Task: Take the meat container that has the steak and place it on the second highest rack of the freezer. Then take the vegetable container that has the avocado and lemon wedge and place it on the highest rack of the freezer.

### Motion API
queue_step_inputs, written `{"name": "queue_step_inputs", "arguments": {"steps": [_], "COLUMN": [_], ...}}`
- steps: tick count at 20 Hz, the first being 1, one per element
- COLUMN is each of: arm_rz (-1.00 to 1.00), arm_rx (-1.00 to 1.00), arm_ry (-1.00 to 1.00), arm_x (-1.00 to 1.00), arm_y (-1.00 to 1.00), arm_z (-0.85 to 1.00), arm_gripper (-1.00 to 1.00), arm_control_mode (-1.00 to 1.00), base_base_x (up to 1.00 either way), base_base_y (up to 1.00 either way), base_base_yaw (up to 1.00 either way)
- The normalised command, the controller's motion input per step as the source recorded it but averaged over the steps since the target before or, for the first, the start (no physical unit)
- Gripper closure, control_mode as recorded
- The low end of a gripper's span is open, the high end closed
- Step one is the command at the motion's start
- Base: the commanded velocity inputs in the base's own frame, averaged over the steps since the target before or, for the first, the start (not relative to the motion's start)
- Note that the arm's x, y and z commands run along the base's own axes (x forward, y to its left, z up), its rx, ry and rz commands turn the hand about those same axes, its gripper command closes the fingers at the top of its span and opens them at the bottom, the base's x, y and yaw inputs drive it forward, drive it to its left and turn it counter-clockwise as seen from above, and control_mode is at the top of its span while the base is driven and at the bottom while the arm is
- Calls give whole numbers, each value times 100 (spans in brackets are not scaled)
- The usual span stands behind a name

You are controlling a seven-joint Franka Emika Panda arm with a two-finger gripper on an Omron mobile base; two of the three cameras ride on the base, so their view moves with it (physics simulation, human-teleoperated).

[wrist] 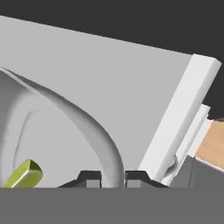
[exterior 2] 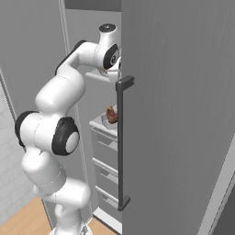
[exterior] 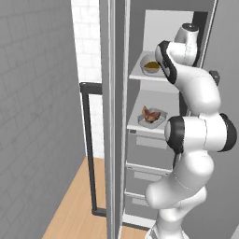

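Avocado bowl [exterior: 150,66] on the highest rack [exterior: 140,74] (steak [exterior: 150,113] one rack below).

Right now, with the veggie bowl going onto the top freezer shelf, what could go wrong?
1. The gripper is shut on the bowl by its thin rim alone; that hold might let it tip and spill the lemon wedge.
2. The bowl sits near the front edge of the highest rack, so releasing there may leave it overhanging.
3. The arm reaches past the open freezer door; pulling back could clip its handle.
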Motion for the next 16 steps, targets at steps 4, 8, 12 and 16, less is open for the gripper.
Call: {"name": "queue_step_inputs", "arguments": {"steps": [4,8,12,16], "arm_rz": [-1,-1,1,3], "arm_rx": [0,0,-1,-4], "arm_ry": [0,0,-7,-13], "arm_x": [6,16,-49,-96], "arm_y": [0,0,21,29], "arm_z": [0,2,12,2], "arm_gripper": [-100,-100,-100,-100], "arm_control_mode": [-100,-100,-100,-100], "base_base_x": [0,0,0,0], "base_base_y": [0,0,0,0], "base_base_yaw": [0,0,0,0]}}
